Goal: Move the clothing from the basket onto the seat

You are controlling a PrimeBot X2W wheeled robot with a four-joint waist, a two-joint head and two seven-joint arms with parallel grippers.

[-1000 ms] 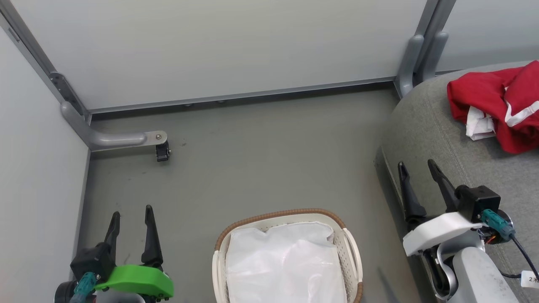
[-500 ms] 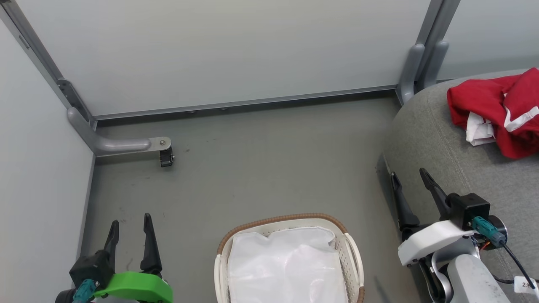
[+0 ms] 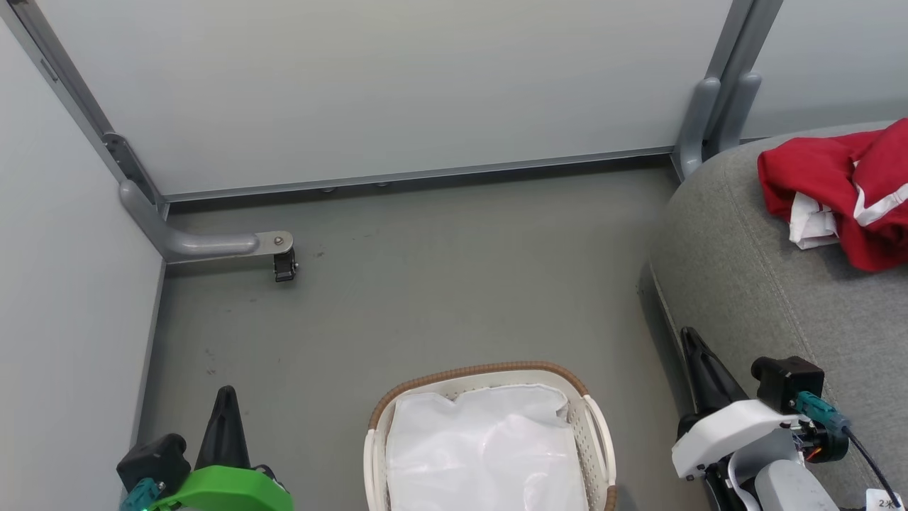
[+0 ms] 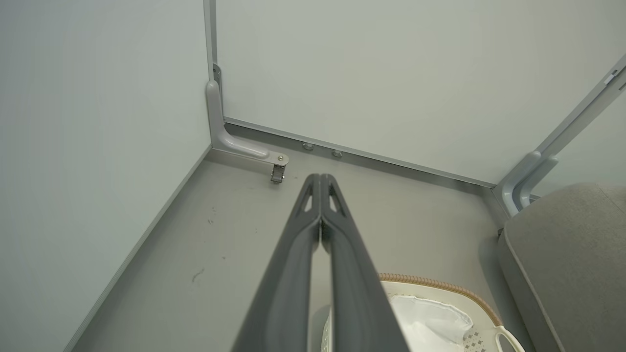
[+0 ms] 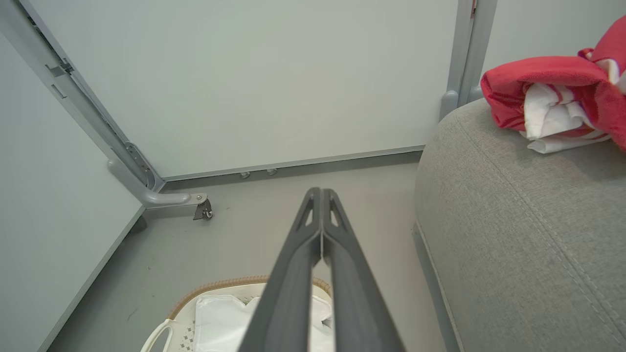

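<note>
1. The clothing (image 3: 844,191) lies bunched on the seat (image 3: 745,284), ahead of my right gripper (image 3: 689,339) and off to its right, well apart from it. I judge the move done.
2. The basket (image 3: 489,372) sits on the floor between my two grippers. It holds the white liner sheet (image 3: 482,447) and no red fabric that I can see, so nothing seems left to carry.
3. My left gripper (image 3: 228,397) and my right gripper each have their fingers pressed together, holding nothing.
4. A small white tag (image 3: 883,500) by my right arm's cable starts with "2"; the rest is cut off. I read no brand.
</note>
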